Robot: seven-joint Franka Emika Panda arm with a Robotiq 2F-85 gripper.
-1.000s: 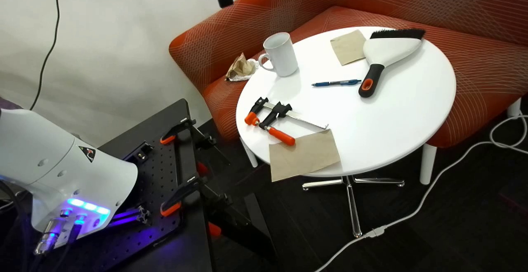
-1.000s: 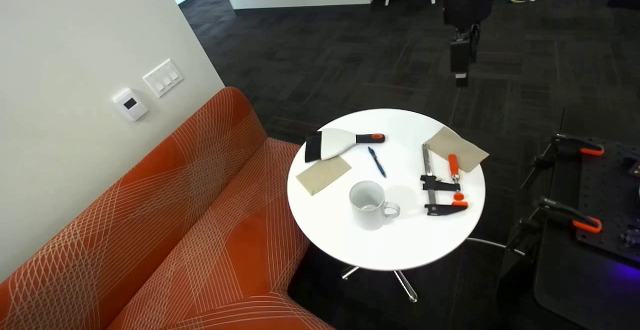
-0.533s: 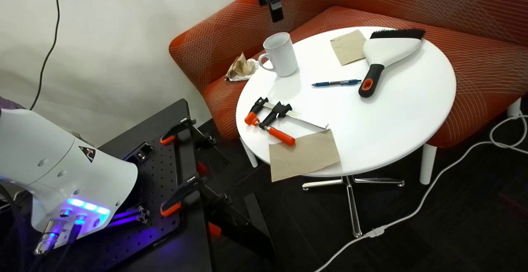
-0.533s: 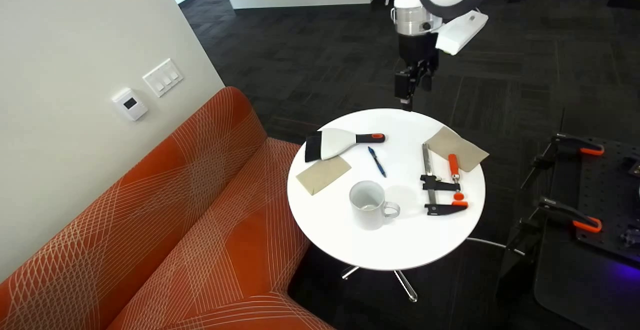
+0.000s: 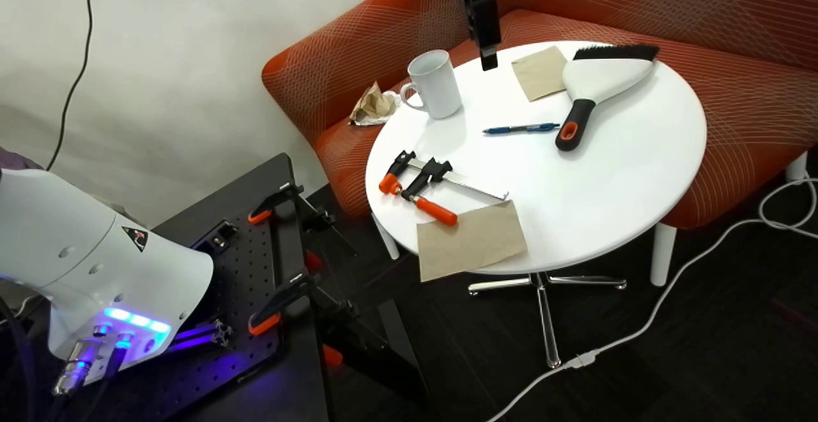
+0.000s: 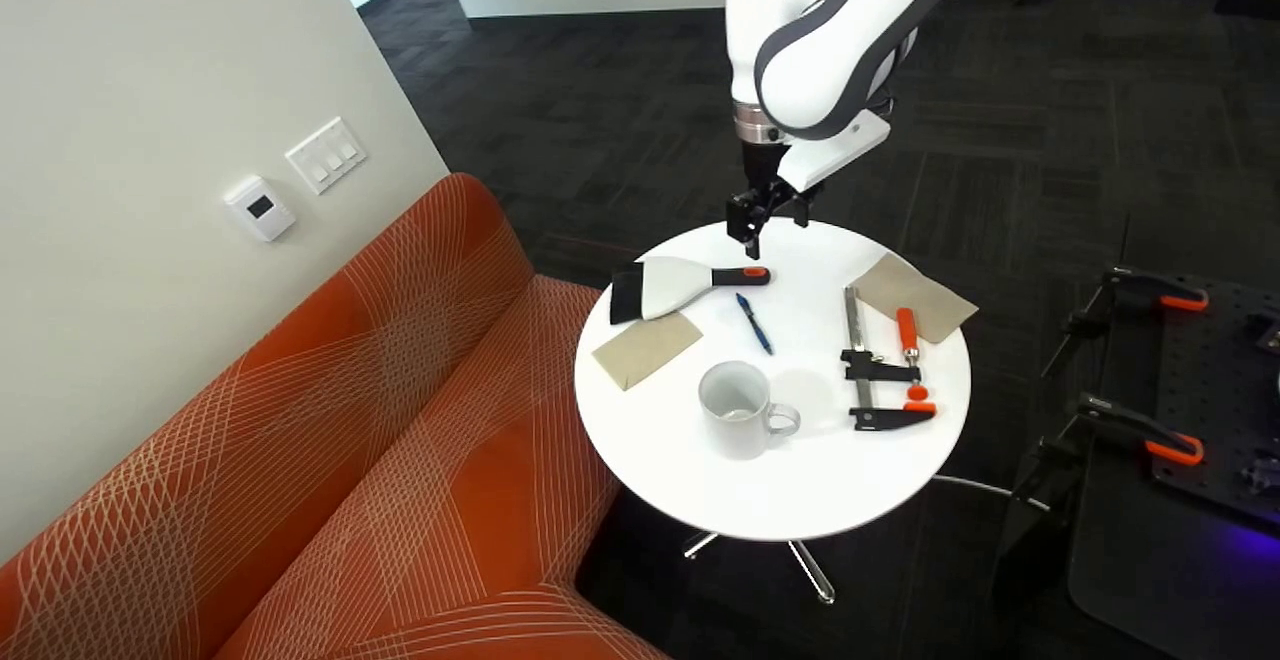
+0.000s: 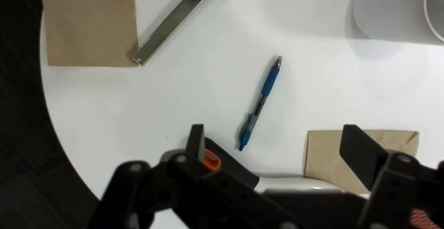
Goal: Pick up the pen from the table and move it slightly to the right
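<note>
The pen (image 5: pixel 521 128) is thin, blue and partly clear, and lies flat on the round white table (image 5: pixel 607 198). It also shows in an exterior view (image 6: pixel 754 324), between the brush handle and the mug. In the wrist view the whole pen (image 7: pixel 259 104) is in sight, its clip end near the gap between my fingers and its tip pointing away. My gripper (image 7: pixel 273 127) is open and empty, with its fingers wide apart. In an exterior view the gripper (image 6: pixel 777 232) hangs above the table edge by the brush handle, apart from the pen.
A white brush with black handle (image 5: pixel 573 125) lies close to the pen's clip end. A white mug (image 5: pixel 436 86) stands nearby. An orange-handled clamp (image 5: pixel 436 211) lies partly on brown paper (image 5: pixel 473 246). Another brown paper (image 6: pixel 646 349) lies by the brush. An orange sofa (image 6: pixel 420 500) borders the table.
My open gripper has come in over the table and lower: rightward and down in one exterior picture, leftward and down in the opposite one. The pen and the other objects have not moved.
</note>
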